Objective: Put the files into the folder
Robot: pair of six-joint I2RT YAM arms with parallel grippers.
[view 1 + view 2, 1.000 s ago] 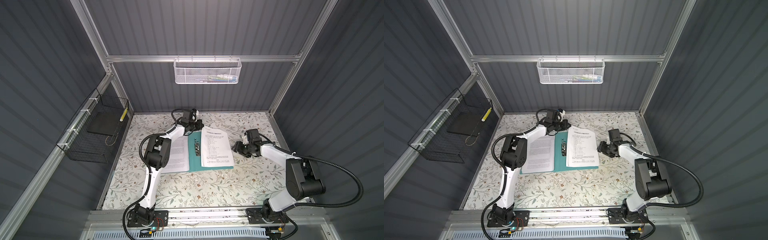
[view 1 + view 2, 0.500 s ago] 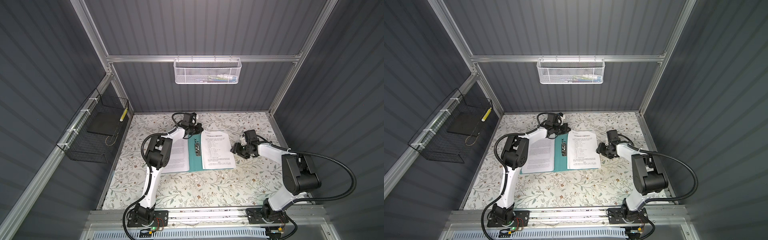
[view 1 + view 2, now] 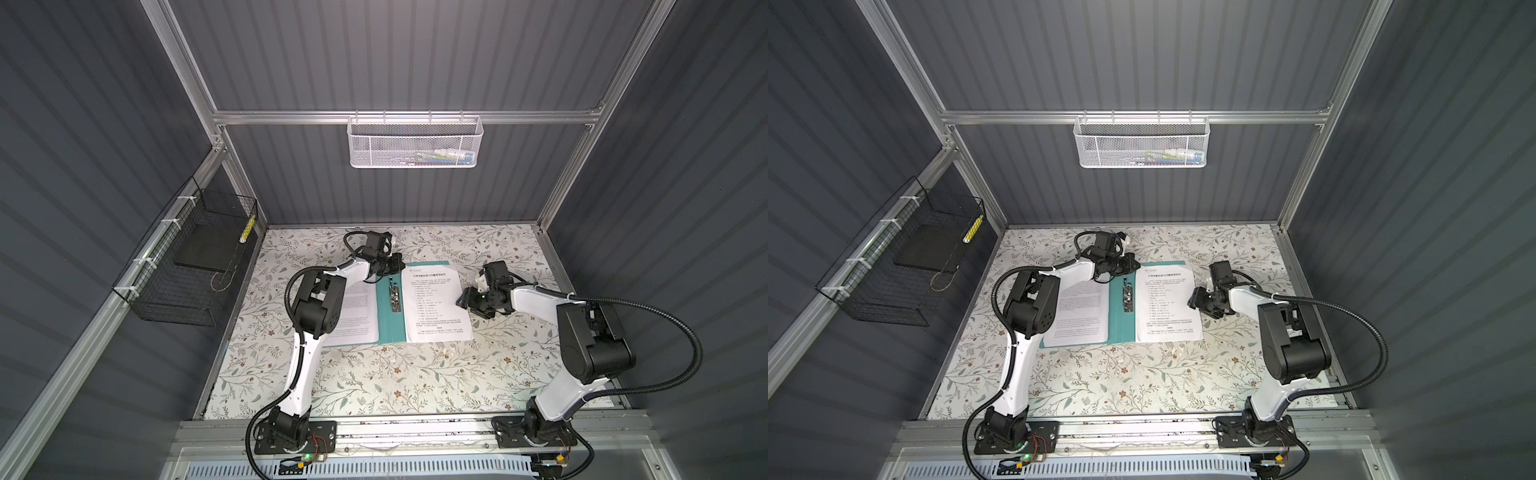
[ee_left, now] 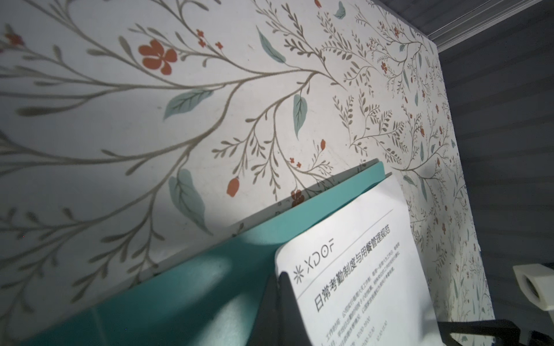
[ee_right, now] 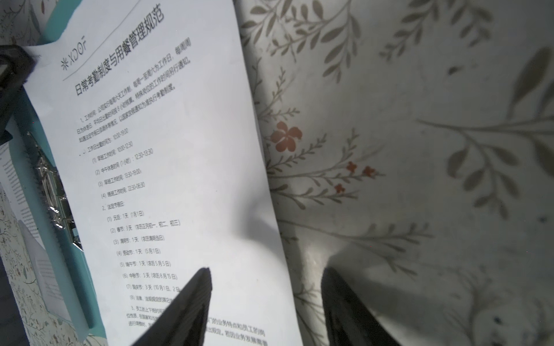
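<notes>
The folder (image 3: 386, 328) lay open and flat on the floral table (image 3: 374, 374), both covers spread, with its metal clip (image 3: 394, 296) running along the spine. I saw one printed page, the left-hand sheet (image 3: 357, 316), lying on the left cover and partly hidden under the left arm. The right-hand sheet (image 3: 436, 307) lay on the right cover, just beside the clip, and its outer edge overhung the cover onto the table.

The left gripper (image 3: 400, 265) sat at the far inner corner of the right-hand sheet, with its jaws closed tight. In its wrist camera that corner seemed to be pinched between them, though the picture was blurred at that spot and I couldn't be certain.

The right gripper (image 5: 266, 271) hovered low at the sheet's outer edge with its jaws partly spread and nothing between them. One finger stood over the paper and the other over the bare table.
</notes>
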